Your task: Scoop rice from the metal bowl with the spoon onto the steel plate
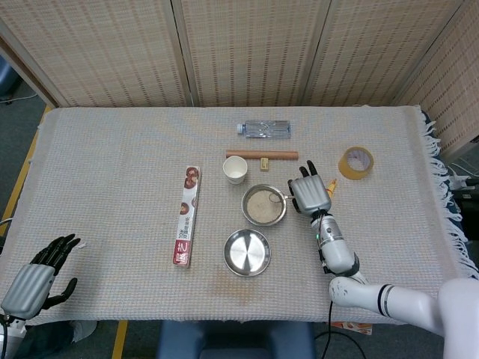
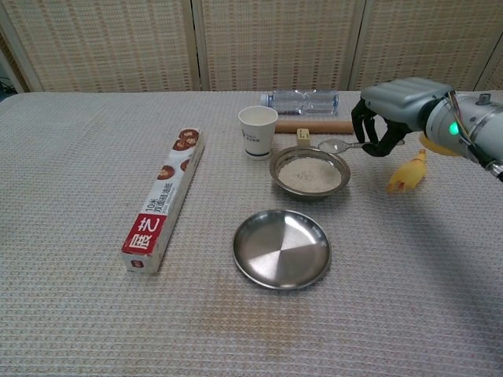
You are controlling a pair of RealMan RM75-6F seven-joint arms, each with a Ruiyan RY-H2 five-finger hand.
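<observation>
A: Item count on the table?

B: One metal bowl [image 2: 310,173] holding rice [image 2: 310,172], one steel plate [image 2: 281,248], one spoon [image 2: 342,145]. Also one paper cup [image 2: 258,130], one water bottle [image 2: 305,100], one wooden rod [image 2: 313,126], one long foil box [image 2: 163,201], one roll of tape [image 1: 356,162], and one yellow toy [image 2: 408,173].

A: Spoon location and orientation?

B: The right hand [image 2: 387,116] grips the spoon by its handle, fingers curled around it. The spoon is raised above the far right rim of the metal bowl. Its long axis runs roughly level, left to right across the chest view. The spoon bowl points left, toward the paper cup, and the handle points right, into the hand. Whether rice sits in the spoon cannot be told.

A: Plate position?

B: The steel plate lies flat just in front of the metal bowl, on the near side, apart from it.

A: Left hand?

B: The left hand [image 1: 37,271] is at the near left corner in the head view, well apart from all items. It holds nothing and its fingers are spread.

A: Long axes of the other items?

B: The foil box runs near to far. The rod and bottle run left to right.
</observation>
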